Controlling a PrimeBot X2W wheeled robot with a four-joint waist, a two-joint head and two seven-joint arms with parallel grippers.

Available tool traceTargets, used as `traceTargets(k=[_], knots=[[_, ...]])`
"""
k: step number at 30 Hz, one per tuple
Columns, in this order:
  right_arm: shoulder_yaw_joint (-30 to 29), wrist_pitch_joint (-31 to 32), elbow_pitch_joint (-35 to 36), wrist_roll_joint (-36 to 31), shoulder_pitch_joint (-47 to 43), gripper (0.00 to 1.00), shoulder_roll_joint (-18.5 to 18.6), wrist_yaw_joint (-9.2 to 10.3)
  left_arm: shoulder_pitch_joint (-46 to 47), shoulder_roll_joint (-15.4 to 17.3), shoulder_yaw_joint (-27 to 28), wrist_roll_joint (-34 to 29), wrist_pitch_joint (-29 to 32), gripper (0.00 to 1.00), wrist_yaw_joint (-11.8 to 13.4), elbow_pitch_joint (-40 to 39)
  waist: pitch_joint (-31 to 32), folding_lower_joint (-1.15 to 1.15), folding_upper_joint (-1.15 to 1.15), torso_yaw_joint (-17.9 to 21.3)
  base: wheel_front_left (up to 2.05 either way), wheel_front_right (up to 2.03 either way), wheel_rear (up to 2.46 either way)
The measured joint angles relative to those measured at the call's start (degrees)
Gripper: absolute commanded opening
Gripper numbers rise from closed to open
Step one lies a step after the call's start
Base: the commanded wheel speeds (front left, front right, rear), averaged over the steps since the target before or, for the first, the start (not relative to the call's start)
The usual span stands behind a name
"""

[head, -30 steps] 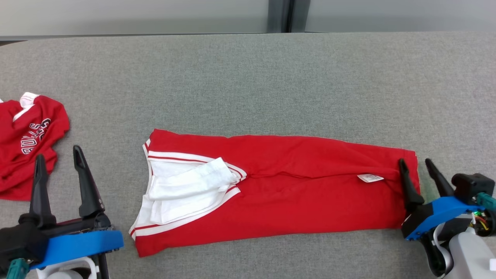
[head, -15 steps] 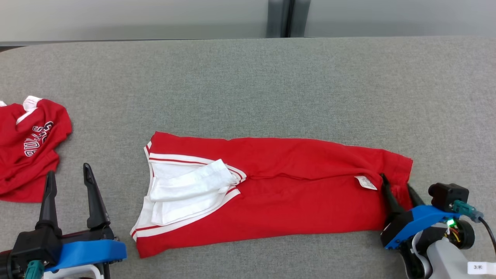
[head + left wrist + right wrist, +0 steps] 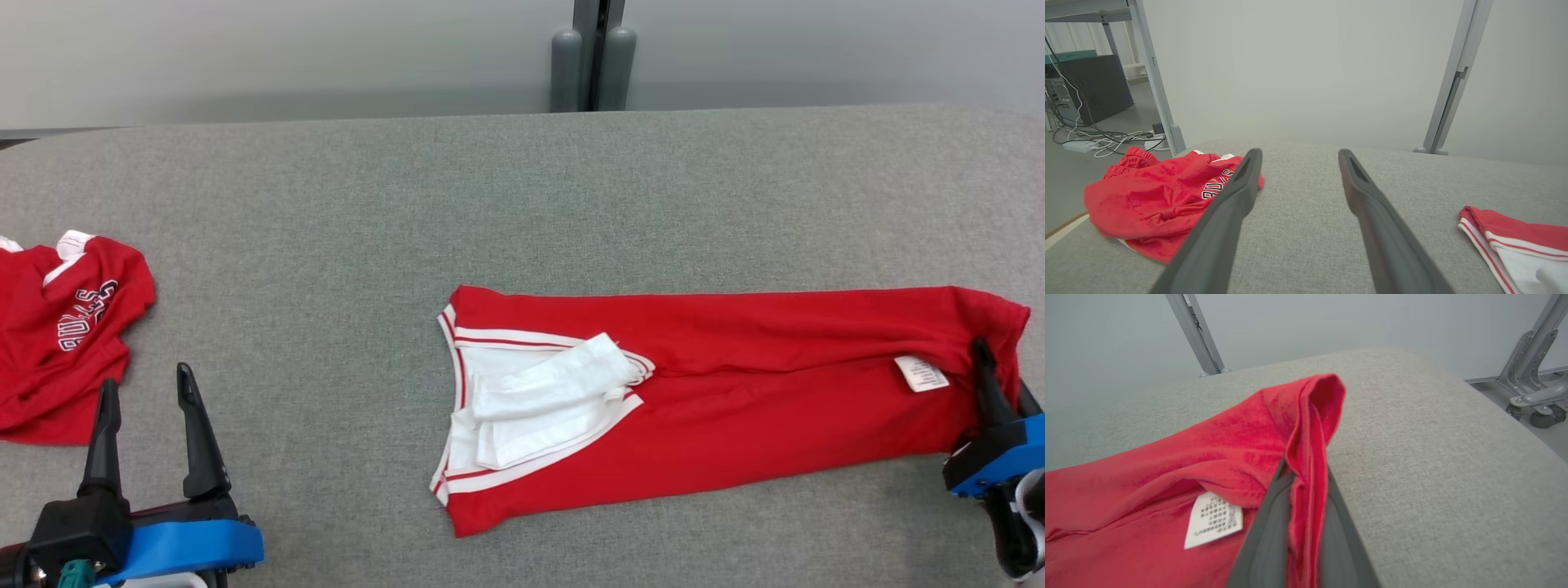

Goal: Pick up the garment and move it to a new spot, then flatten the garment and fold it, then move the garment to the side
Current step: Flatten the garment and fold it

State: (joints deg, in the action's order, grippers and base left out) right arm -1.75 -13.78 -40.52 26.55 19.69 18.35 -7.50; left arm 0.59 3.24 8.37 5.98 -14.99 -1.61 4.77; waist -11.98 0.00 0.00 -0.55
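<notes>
Red garment (image 3: 735, 408) lies on the grey table (image 3: 522, 204) as a long folded strip. Its long axis runs side to side across the centre and right of the head view. The white-trimmed end (image 3: 539, 392) points toward frame centre and the other end reaches the right edge.

Right gripper (image 3: 992, 367) sits at the right edge of the frame. Its fingers are drawn narrow and pinch a raised ridge of the garment's end hem. The right wrist view shows red cloth bunched between the two fingers, with the care label (image 3: 1213, 519) just to their left.

From that grip the whole garment stretches away toward frame left. A pull would likely drag it lengthwise, and a fold would carry this end leftward over the strip.

Left gripper (image 3: 144, 377) is at the lower left, spread wide and holding nothing. It is well apart from the trimmed end, though it is the nearer arm to it, and closer to a second lettered red shirt (image 3: 57, 327).

Hard to make out:
- One right finger is mostly behind cloth and cut off by the frame edge.
- The number of layers pinched cannot be told.
- The label print is unreadable.
- The shirt is cut off at the left edge.
</notes>
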Motion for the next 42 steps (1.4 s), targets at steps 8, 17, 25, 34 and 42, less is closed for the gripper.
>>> traceTargets(k=[8,17,25,34,42], knots=[[-0.1,2.2,2.3,-1.2,0.7,0.00,2.3,0.01,-0.5,-0.2,0.6,-0.2,0.0,1.00,-0.5,0.1,1.0,0.00,0.00,0.4,0.00,0.00,0.00],[6.9,4.7,14.7,-0.2,-1.8,0.00,-5.9,0.01,-0.6,-0.3,1.0,0.0,0.0,1.00,-0.4,0.1,1.0,0.00,0.00,0.2,0.00,0.00,0.00],[14.7,7.5,20.6,-1.7,-2.1,0.00,-11.5,0.01,-0.5,-0.3,0.3,0.2,0.0,1.00,-0.4,0.3,0.5,0.00,0.00,-0.7,0.00,0.00,0.00],[25.3,8.1,19.4,-1.7,1.9,0.00,-14.8,0.01,1.0,-0.3,-0.1,0.3,0.0,1.00,-0.5,1.3,-0.6,0.01,0.00,-2.1,0.00,0.00,0.00],[32.0,5.2,14.8,3.1,6.1,0.00,-15.4,0.01,2.3,-0.3,-1.2,0.7,0.0,1.00,-0.8,2.2,-2.0,0.00,0.00,-3.5,0.00,0.00,0.00]])
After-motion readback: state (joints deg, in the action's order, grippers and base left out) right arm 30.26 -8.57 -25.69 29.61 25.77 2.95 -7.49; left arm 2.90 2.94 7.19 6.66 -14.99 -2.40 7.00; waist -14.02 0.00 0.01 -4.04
